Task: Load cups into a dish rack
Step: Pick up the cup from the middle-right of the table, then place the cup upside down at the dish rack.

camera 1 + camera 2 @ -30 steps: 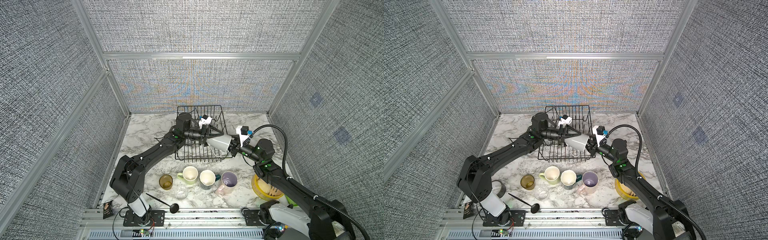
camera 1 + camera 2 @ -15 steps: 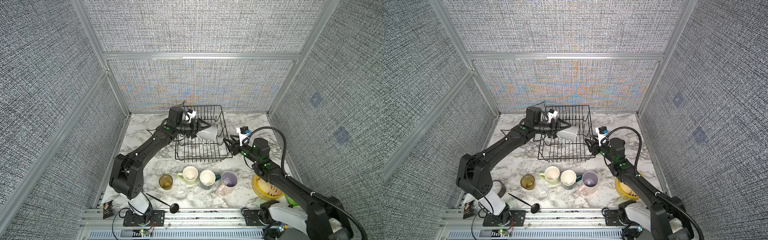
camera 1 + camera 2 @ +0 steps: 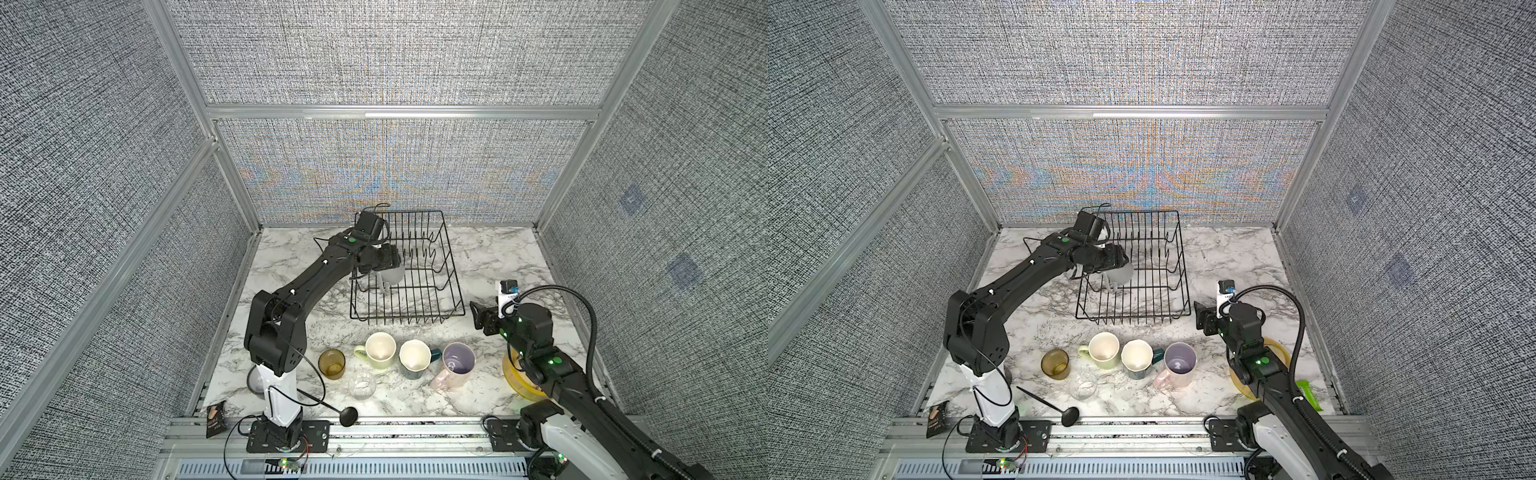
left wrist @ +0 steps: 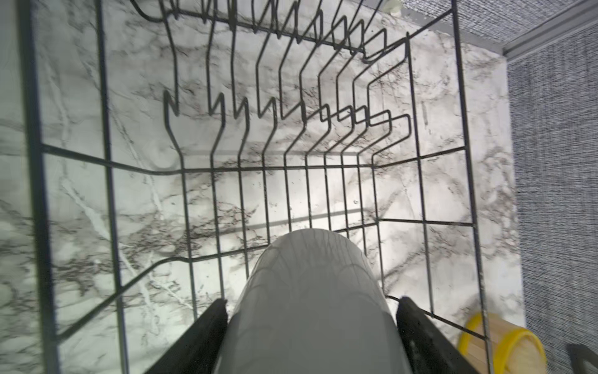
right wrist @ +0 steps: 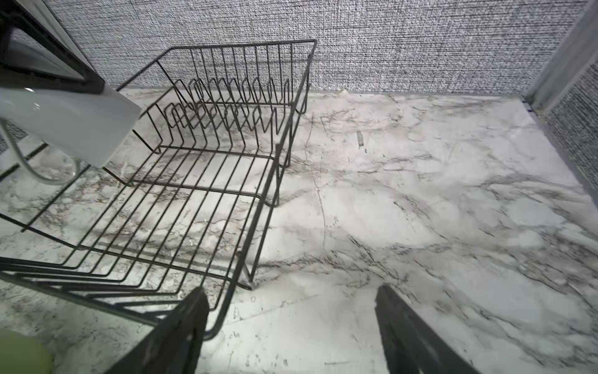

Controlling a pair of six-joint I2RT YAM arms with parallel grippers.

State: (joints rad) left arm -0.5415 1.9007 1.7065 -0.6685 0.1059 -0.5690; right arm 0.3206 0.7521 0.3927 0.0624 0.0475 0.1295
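My left gripper [image 3: 390,266] [image 4: 312,302] is shut on the grey mug [image 3: 394,273] [image 3: 1122,272] [image 4: 310,285] [image 5: 74,126]. It holds the mug tilted, handle hanging down, over the left part of the black wire dish rack [image 3: 453,286] [image 3: 1183,291] [image 4: 106,129] [image 5: 275,152]. My right gripper [image 3: 478,311] [image 3: 1200,313] [image 5: 290,291] stands open and empty beside the rack's near right corner. In front of the rack stand an amber tumbler [image 3: 331,363], a clear glass [image 3: 362,384], a yellow-green mug [image 3: 380,349], a teal mug [image 3: 414,357] and a pink mug [image 3: 457,363].
A yellow steamer basket [image 3: 517,382] [image 4: 504,343] sits under my right arm at the near right. A black ladle [image 3: 332,409] lies at the front edge. A green packet [image 3: 1308,392] lies at the right front. Grey walls close in the marble table.
The grey mug passed from my right gripper to my left, which carried it left over the rack. The right gripper opened and drew back to the right of the rack.
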